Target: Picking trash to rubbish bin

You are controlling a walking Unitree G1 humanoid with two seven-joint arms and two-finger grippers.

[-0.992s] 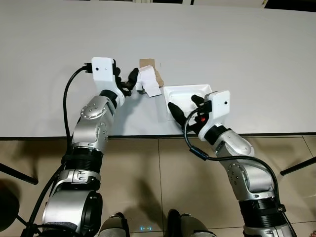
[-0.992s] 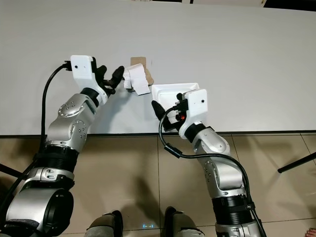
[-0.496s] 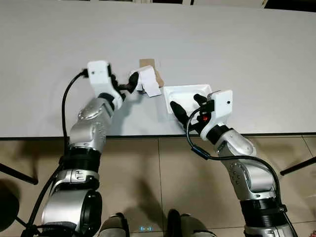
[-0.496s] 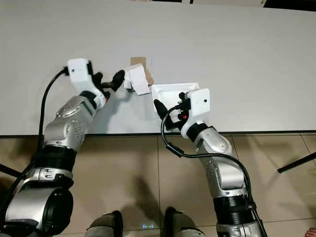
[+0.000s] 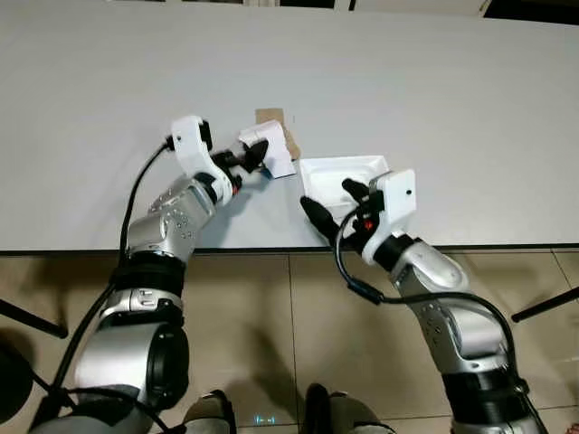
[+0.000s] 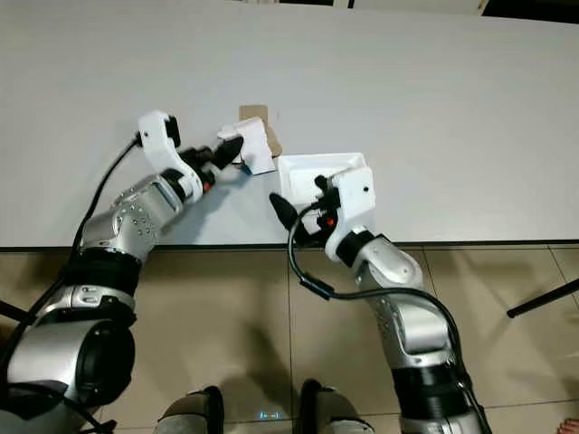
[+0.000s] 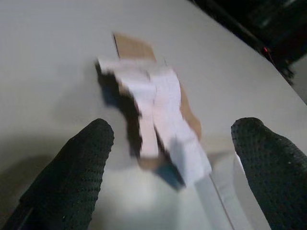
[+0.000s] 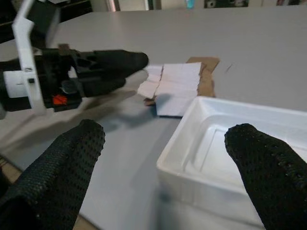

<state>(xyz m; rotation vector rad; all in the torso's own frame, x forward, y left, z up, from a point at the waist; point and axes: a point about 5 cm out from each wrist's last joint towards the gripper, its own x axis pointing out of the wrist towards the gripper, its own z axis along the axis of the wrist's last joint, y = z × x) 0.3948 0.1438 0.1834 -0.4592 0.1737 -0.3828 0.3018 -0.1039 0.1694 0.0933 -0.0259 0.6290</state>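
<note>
Plainly, both arms are in the reaching step, with nothing lifted yet. On the left gripper (image 7: 168, 163) the jaws are spread wide, and the crumpled white paper with its brown cardboard backing (image 7: 156, 108) lies flat on the tabletop (image 5: 434, 99) straight ahead of the gap, just beyond the fingertips (image 7: 84, 153) and not yet between them; from the head camera one black finger seems to touch or nearly touch the scrap's near edge, though contact cannot be settled. On the right gripper (image 8: 172, 158) the jaws are likewise spread, and the white foam tray (image 8: 230, 143) sits ahead of them, its near corner roughly centred in the opening and its rim closer to the finger on the tray's side; the fingers hover at the table's front edge and grip nothing. Beyond the tray, the paper scrap and the left gripper's black fingers lie further along the same line. The white tray is the rubbish bin; under the table edge is tiled floor (image 5: 271, 344). As I judge it, the next move asks the left arm to slide forward so the paper falls between its fingers before they close, keeping low enough to catch thin sheet, while the right must straddle the tray's wall and pinch the rim.
</note>
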